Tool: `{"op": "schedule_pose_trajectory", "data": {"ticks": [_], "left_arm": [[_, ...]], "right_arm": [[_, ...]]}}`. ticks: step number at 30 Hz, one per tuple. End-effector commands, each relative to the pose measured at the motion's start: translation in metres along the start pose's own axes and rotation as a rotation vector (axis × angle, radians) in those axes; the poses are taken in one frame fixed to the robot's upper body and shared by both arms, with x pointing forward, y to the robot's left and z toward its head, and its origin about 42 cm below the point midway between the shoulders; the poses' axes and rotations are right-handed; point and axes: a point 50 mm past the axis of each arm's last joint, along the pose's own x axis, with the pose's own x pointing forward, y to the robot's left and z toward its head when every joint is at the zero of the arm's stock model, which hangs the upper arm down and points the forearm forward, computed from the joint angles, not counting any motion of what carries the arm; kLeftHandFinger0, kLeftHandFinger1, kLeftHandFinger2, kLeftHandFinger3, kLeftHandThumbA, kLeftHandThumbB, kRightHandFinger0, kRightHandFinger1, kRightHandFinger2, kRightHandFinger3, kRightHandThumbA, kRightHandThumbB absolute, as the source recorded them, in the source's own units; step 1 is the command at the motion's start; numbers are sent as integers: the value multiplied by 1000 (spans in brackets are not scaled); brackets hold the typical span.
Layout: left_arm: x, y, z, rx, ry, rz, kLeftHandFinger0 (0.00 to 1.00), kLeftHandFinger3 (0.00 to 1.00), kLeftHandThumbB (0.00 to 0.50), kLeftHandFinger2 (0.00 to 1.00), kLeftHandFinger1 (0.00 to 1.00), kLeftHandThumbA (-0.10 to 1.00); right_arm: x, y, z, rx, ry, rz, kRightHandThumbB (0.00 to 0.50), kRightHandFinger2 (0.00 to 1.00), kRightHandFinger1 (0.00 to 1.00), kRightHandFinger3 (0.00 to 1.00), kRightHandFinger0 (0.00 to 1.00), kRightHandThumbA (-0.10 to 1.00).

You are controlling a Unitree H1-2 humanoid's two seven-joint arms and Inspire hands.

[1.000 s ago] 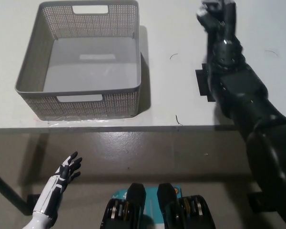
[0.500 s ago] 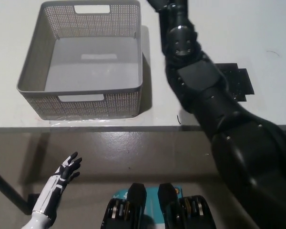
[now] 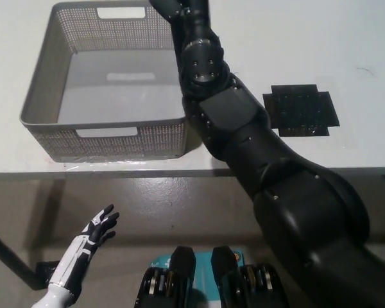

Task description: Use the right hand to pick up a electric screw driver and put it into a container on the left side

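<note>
the black right arm (image 3: 244,135) is stretched across the grey perforated plastic basket's (image 3: 38,96) right rim; its hand is cropped out, grip unknowable. the white left hand (image 3: 93,234) is held open below the table edge.

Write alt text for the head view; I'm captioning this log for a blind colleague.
The robot's black right arm stretches from the lower right across a white table to the far right corner of a grey mesh basket; its hand is out of frame. A black mat lies right of the arm, and the white left hand rests open below the table edge.
</note>
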Motion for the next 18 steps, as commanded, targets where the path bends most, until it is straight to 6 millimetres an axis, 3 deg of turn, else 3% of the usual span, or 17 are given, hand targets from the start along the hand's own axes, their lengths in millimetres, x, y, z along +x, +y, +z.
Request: {"op": "schedule_pose_trajectory", "data": {"ticks": [1,13,15,16,18], "left_arm": [[4,5,14,36,-36,-25,1000,1000,2,1000,1000,1000],[7,4,15,48,-37,-57,1000,1000,10,1000,1000,1000],[7,4,16,48,-34,-61,1000,1000,8,1000,1000,1000],[7,4,17,49,-31,-62,1000,1000,10,1000,1000,1000],[7,4,17,49,-30,-65,1000,1000,14,1000,1000,1000]], "right_arm": [[10,23,78,38,-207,15,113,629,170,688,0,-100],[4,37,87,47,-226,43,111,577,128,644,0,-100],[2,40,87,42,-223,38,118,583,133,646,0,-100],[2,41,87,39,-223,35,144,556,120,607,0,-100],[-1,42,79,41,-213,40,121,538,92,584,0,-100]]}}
